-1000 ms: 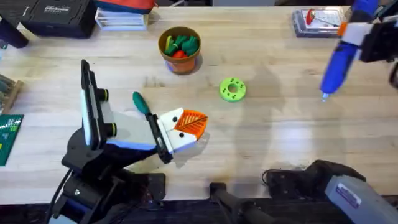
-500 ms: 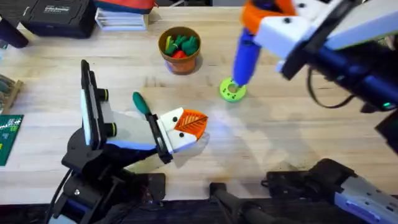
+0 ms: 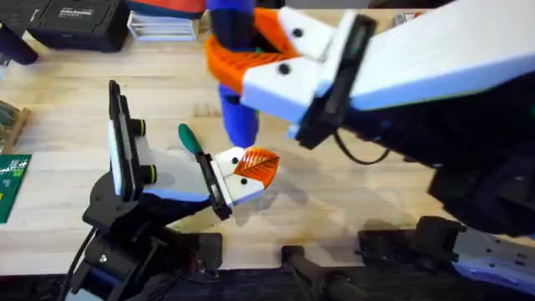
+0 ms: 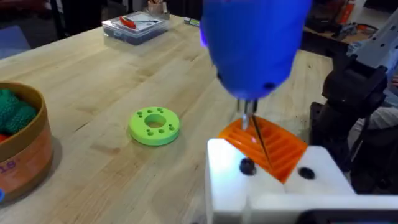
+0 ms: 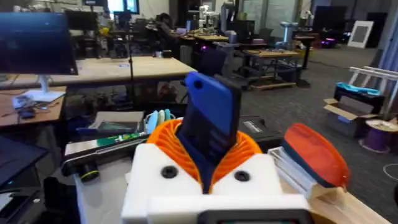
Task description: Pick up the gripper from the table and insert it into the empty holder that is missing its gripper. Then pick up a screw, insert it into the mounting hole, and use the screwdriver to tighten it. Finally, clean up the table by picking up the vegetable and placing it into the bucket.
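My right gripper is shut on the blue screwdriver, its orange pads clamped on the handle. The screwdriver hangs tip down, its thin metal tip just above the orange wedge gripper seated on the white holder, which carries two dark screw heads. My left gripper lies low over the table, fingers together and holding nothing. The green ring lies flat on the table beyond it. Farther off stands the bucket, with green and red toy pieces inside.
My right arm reaches large across the overhead view and covers the table's middle and back. A clear box sits at the far right edge of the table. Black cases and a red pouch on a white rack stand at the back left, and a green card lies at the left edge.
My right arm has swept left with the screwdriver from the table's far right, passing over the green ring, to above the left arm's orange fingertip. The left arm has stayed still.
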